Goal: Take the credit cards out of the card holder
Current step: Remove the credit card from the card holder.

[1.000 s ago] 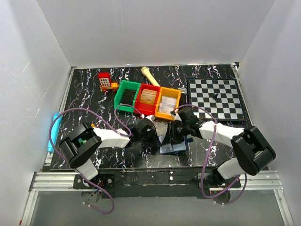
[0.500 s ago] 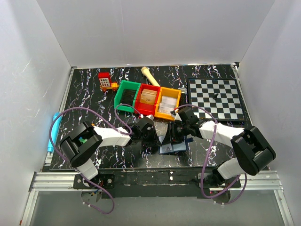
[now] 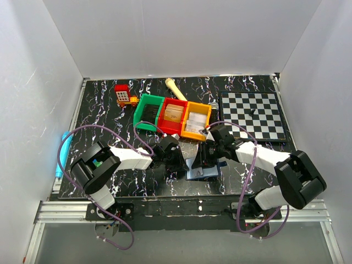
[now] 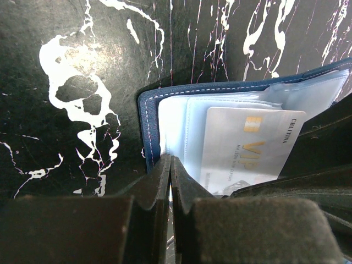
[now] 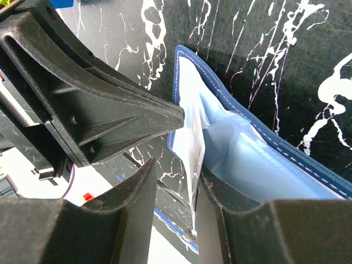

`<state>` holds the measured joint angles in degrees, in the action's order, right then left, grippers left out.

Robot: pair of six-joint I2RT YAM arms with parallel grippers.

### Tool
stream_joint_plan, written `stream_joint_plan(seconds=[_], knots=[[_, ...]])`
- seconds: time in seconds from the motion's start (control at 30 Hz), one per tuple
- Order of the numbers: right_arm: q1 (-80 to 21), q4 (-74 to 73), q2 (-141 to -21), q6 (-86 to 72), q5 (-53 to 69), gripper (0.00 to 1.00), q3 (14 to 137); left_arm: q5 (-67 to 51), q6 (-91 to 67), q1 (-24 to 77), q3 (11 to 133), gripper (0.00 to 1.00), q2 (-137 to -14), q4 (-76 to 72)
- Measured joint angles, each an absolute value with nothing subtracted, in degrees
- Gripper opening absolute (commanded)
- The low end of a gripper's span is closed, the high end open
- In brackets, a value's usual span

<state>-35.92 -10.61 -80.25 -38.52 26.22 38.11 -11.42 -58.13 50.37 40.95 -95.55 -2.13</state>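
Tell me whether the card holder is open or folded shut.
Open. The card holder lies spread, its pale inner sleeves exposed, a white VIP card showing among them.

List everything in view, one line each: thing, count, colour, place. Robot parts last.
card holder: one, navy, open, near centre
card: one showing, silver, in the holder's clear sleeve
green bin, red bin, orange bin: one each, row behind the holder
chessboard: one, black-white, far right
toy: one, red-yellow, far left
stick: one, cream, behind the bins
tube: one, light blue, left edge
left gripper: jaws shut on the card holder's sleeve
right gripper: jaws apart astride a sleeve
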Motion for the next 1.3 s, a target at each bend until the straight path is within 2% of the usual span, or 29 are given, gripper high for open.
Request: stream_joint_plan(seconds=[0.47, 0.67, 1.13, 1.3], knots=[[-34.87, -12.95, -78.52, -37.43, 25.19, 0.38, 38.11, -11.44, -58.13, 50.37, 40.93, 0.00, -95.57, -2.15], [-34.48, -13.61, -78.32, -37.19, 24.56, 0.30, 38.11, -11.46, -58.11, 50.37, 40.93, 0.00, -95.57, -2.15], [-33.32, -14.59, -76.62, -37.17, 24.12, 0.29, 38.04, -11.46, -58.13, 50.37, 40.64, 0.00, -95.46, -2.61], [-33.32, -14.94, -76.58, -37.10, 24.10, 0.24, 38.04, -11.46, -58.11, 50.37, 40.56, 0.00, -95.42, -2.74]])
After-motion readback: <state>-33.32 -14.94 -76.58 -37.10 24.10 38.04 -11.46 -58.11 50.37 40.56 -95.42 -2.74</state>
